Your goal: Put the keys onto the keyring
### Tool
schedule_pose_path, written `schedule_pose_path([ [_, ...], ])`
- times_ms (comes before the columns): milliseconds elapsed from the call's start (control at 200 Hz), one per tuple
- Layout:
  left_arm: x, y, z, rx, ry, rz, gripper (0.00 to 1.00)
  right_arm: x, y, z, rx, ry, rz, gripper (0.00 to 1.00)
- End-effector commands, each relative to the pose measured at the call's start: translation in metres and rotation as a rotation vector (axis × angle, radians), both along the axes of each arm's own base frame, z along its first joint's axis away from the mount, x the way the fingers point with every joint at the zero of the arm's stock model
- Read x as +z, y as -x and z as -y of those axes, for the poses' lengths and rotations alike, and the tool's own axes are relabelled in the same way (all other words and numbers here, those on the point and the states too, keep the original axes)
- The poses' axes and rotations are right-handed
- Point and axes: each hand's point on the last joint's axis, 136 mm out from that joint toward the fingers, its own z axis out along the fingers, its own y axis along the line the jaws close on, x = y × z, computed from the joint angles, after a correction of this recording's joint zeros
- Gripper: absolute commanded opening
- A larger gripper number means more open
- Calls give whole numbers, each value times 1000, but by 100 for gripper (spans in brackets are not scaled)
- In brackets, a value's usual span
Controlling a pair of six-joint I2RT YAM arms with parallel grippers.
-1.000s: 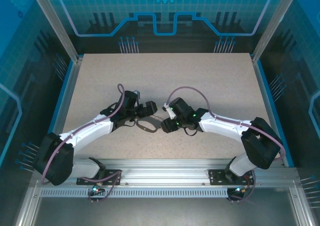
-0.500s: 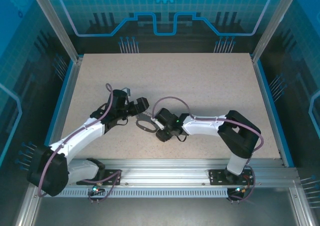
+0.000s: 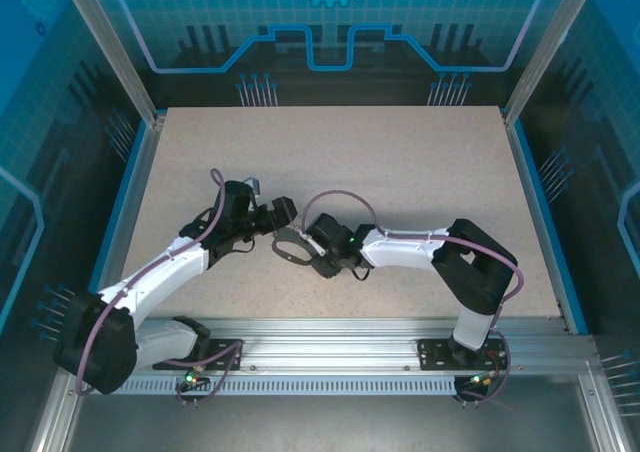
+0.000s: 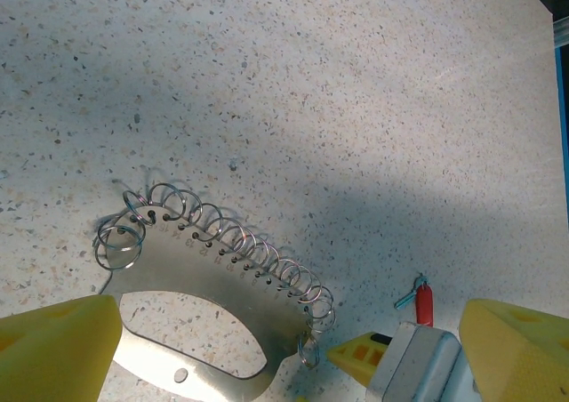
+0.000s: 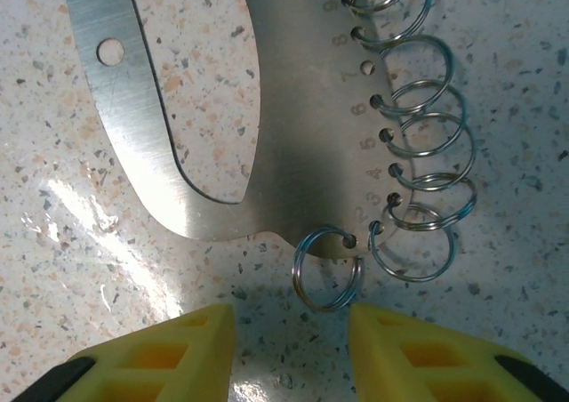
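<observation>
The keyring (image 4: 222, 277) is a flat grey metal loop with an oval opening and several silver split rings along one edge; it lies on the table (image 3: 292, 247). My left gripper (image 4: 293, 371) hangs open over its far side, with one yellow finger at each lower corner, and shows from above (image 3: 282, 212). My right gripper (image 5: 289, 353) is open low on the table; its yellow fingertips (image 5: 160, 357) flank the end split ring (image 5: 327, 269) without touching it. A tiny red piece of the right gripper's cable shows just behind its finger (image 4: 360, 356).
The speckled table (image 3: 400, 162) stretches free behind and to both sides of the arms. Blue side walls (image 3: 135, 182) and a metal rail (image 3: 330, 337) at the front bound it.
Both arms shifted slightly left across the table and the keyring stayed in place. In the last half second the right gripper edged closer to the keyring's ring end.
</observation>
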Motion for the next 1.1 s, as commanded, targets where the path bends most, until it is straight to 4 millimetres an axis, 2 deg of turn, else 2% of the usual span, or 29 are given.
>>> schedule_pose_path([
  [0, -2, 4, 0, -19, 2, -5, 99, 0, -7, -4, 5, 20, 11, 39],
  [305, -2, 3, 0, -20, 5, -3, 99, -9, -12, 0, -7, 28, -6, 31],
  [500, -2, 3, 0, -18, 7, -4, 99, -8, -14, 3, -17, 23, -7, 20],
  [670, -3, 1, 1, -18, 11, -6, 99, -4, -15, 5, -18, 17, -8, 6],
  [735, -3, 1, 2, -20, 13, -5, 99, 1, -17, 6, -19, 9, -9, 0],
  [920, 0, 0, 3, -22, 18, 3, 99, 21, -21, 7, -22, -61, -14, 0],
  [1095, 1, 0, 4, -24, 23, 0, 99, 50, -28, 6, -27, -218, -51, 0],
])
